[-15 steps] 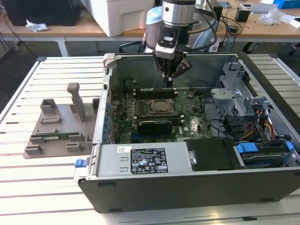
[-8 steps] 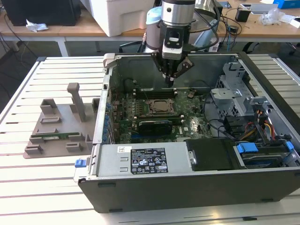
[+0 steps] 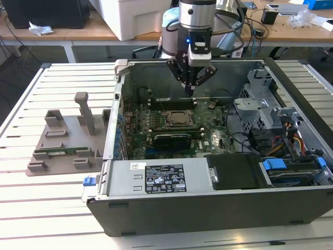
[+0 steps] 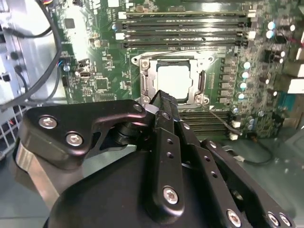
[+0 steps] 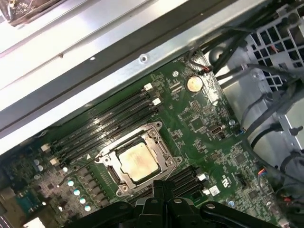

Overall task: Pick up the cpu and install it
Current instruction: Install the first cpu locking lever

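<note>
The cpu [image 3: 179, 119] lies flat inside the square metal-framed socket [image 3: 165, 124] on the green motherboard of the open computer case. Its pale silver top shows in both wrist views [image 4: 176, 80] [image 5: 137, 161]. My gripper [image 3: 191, 87] hangs above the board, a little behind the socket towards the case's back wall. Its black fingers [image 4: 164, 109] meet at their tips, shut with nothing seen between them. In the first wrist view the gripper's [image 5: 164, 186] tips sit just short of the socket's edge, apart from the cpu.
Empty memory slots [image 4: 185, 28] run beside the socket, and a coin battery [image 5: 194, 84] sits nearby. A power supply [image 3: 156, 177] fills the case front, with cables and a drive cage [image 3: 281, 135] at the exterior view's right. A grey fixture tray [image 3: 67, 140] stands at its left.
</note>
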Available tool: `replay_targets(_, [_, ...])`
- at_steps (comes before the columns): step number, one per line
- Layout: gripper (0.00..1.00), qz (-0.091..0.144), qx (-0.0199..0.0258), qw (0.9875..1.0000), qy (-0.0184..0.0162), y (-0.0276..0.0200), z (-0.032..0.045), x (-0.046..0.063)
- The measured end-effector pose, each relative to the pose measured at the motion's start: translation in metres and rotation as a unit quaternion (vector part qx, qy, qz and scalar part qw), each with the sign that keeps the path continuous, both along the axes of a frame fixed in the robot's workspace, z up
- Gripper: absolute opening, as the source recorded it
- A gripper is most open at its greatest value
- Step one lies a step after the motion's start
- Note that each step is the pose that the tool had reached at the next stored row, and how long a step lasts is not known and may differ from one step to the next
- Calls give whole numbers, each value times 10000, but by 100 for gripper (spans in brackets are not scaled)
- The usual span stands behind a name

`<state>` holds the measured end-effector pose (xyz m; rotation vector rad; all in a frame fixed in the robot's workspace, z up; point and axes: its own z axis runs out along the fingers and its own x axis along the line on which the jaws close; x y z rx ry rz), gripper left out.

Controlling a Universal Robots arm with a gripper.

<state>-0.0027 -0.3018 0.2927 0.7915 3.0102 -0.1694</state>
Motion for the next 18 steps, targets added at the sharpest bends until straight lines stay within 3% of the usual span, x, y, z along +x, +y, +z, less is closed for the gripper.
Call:
replay_targets(4, [11,302,0,9995,0,0,0,0])
replay_targets(8, [11,680,0,9977,0,0,0,0])
replay_targets(10, [11,957,0,9954,0,0,0,0])
replay_targets(12, [11,1096,0,9940,0,0,0,0])
replay_targets(18, [11,1617,0,9868,0,0,0,0])
